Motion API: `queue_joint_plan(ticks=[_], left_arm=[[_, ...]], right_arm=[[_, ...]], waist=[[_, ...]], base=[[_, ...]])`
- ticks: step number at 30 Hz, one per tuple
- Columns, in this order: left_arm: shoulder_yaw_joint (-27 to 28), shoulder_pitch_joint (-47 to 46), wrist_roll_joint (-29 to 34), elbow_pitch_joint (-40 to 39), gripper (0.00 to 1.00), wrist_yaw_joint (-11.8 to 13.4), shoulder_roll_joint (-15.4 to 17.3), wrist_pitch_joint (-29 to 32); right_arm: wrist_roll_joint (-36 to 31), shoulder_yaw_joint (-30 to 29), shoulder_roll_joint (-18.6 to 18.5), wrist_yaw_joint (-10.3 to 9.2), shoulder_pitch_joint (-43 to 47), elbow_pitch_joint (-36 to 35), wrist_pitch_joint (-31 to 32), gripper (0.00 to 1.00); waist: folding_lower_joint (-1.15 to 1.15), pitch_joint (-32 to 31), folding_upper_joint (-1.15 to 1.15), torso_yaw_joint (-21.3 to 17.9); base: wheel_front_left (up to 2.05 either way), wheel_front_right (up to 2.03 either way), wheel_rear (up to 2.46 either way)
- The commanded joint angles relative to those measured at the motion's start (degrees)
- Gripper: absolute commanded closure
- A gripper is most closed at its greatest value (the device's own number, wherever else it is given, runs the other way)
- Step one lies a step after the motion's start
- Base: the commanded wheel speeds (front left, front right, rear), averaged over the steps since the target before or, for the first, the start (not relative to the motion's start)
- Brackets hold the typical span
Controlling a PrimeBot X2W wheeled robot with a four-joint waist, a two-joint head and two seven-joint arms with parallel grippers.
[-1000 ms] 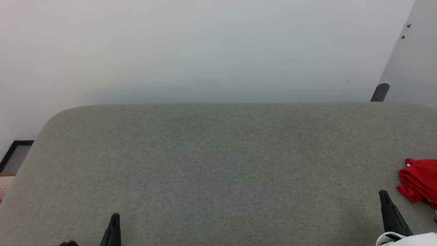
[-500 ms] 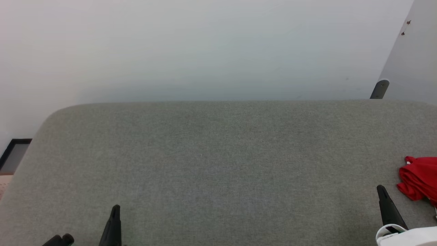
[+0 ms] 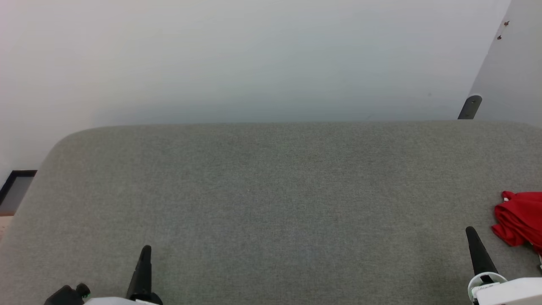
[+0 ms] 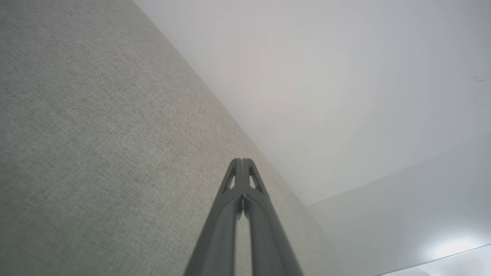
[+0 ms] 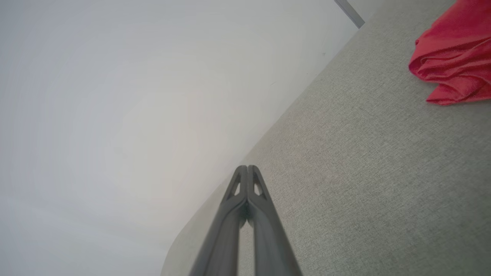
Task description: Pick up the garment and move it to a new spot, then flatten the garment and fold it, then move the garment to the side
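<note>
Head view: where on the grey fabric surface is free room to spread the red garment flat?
The grey fabric-covered surface is bare across its whole middle, from the shut left gripper to the shut right gripper, and back to the pale wall. Only the right edge is occupied, by the crumpled red garment.

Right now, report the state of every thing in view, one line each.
garment: crumpled in a heap, lying unheld at the table's right end.
left gripper: shut, holding nothing.
right gripper: shut, holding nothing, apart from the garment.
table: covered in smooth grey fabric.
</note>
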Motion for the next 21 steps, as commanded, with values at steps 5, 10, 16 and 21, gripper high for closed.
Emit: queue_joint_plan(ticks=[5,10,16,21], left_arm=[[0.45,-1.99,-4.24,-0.19,1.0,-0.08,0.05,1.08],[0.6,-2.67,-7.11,0.09,1.0,-0.09,-0.1,1.93],[0.74,-3.4,-10.4,0.41,1.0,-0.1,-0.28,2.85],[0.87,-4.07,-13.1,0.65,1.0,-0.1,-0.43,3.59]], right_arm=[[3.97,-0.5,0.34,-0.01,-2.16,0.04,0.85,1.0],[6.53,-0.66,0.6,-0.01,-2.76,0.44,1.41,1.0],[9.58,-0.85,0.95,-0.01,-3.18,0.93,2.0,1.0],[11.99,-1.03,1.23,-0.01,-3.69,1.31,2.49,1.0]], waist=[[0.0,0.24,0.0,-0.12],[0.0,0.44,0.0,-0.21],[0.0,0.69,0.0,-0.33],[0.0,0.89,0.0,-0.43]], base=[[0.0,0.0,0.0],[0.0,0.0,0.0],[0.0,0.0,0.0],[0.0,0.0,0.0]])
